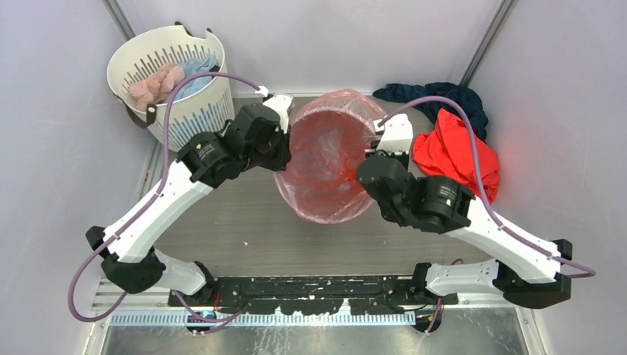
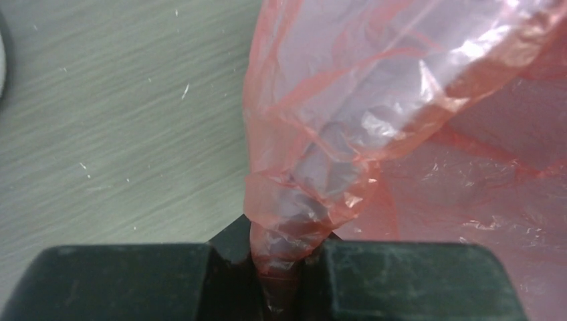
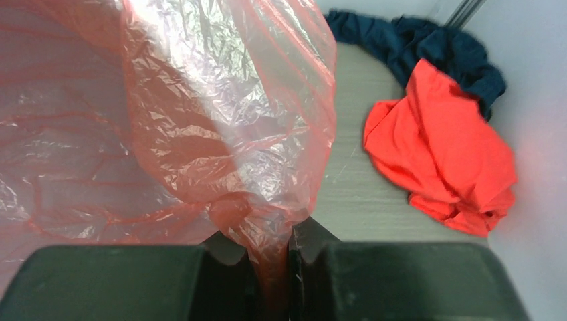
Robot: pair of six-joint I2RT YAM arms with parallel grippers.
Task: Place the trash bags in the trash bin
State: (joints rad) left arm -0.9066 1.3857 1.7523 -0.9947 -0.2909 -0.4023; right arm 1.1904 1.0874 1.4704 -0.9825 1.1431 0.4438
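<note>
so the left gripper [image 2: 284,267] and right gripper [image 3: 271,267] are each pinched on opposite edges of the trash bag [image 1: 329,159], spread open between them, and that film looks feather-light, crinkly and slippery, so I'd grab bunched rim, not flat sheet.

Bare table [image 1: 244,233] lies open on the near side of the trash bags [image 1: 329,159]. The white basket [image 1: 170,74] blocks the far left; the red garment [image 1: 455,151] and dark blue cloth [image 1: 436,96] crowd the right.
</note>
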